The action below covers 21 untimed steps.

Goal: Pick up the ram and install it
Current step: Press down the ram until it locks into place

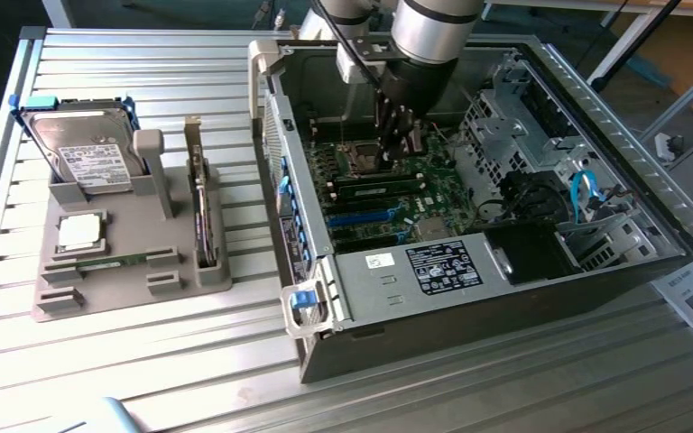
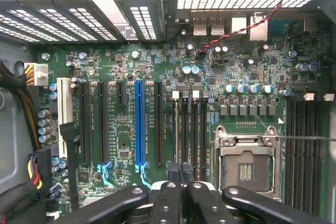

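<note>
Over on the counter (image 1: 142, 361), the ram (image 1: 115, 262) sits in the grey holder (image 1: 190, 280), just in front of the silver processor chip (image 1: 80, 232). It's a skinny green stick, and its long axis runs along the exterior view's left-right. The pincer (image 1: 392, 135) is well apart from it, pinched shut over the motherboard (image 2: 252, 114) inside the PC case (image 1: 540, 298).

Exterior view: you look down from high up and a little way back, over the slatted table (image 1: 142, 361) and the open computer case (image 1: 467, 180).
Wrist view: you face almost straight onto the motherboard (image 2: 157, 108), close in, with the gripper (image 2: 181, 190) at the picture's edge.
Shared: the motherboard (image 1: 383, 194), probably the area around the processor socket (image 2: 247, 169).
</note>
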Motion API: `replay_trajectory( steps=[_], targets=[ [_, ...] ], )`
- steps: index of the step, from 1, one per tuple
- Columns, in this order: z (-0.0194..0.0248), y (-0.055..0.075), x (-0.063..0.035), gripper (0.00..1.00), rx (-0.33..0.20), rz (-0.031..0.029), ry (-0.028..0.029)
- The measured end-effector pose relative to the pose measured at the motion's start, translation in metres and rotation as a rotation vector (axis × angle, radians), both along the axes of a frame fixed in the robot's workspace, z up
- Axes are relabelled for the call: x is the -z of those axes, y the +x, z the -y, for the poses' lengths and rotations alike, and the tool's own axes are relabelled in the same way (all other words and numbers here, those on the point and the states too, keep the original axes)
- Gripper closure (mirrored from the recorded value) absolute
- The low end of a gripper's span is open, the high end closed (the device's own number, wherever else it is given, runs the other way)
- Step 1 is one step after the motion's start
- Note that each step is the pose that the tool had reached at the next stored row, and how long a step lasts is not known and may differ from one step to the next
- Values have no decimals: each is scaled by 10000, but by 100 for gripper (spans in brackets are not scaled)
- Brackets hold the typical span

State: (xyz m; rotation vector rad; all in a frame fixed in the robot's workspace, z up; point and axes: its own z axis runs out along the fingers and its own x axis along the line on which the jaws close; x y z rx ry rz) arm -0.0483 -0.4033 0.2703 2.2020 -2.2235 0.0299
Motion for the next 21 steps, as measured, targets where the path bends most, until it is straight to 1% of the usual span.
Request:
replay_trajectory(
  steps=[3,4,5,6,9,11,13,15,17,21],
  targets=[
    [0,-11,-1,89,0,-1,-2],
    [1,-38,-1,89,0,2,-2],
    [0,-82,0,89,-1,17,0],
    [0,-138,0,89,1,44,0],
    [-2,-215,0,89,-1,95,0],
    [-3,-273,0,89,0,141,0],
    [-6,-342,0,89,-1,200,-1],
    [-9,-396,0,89,0,242,0],
    [-11,-428,0,89,0,265,-1],
    [-12,-432,0,89,0,267,-1]
  ],
)
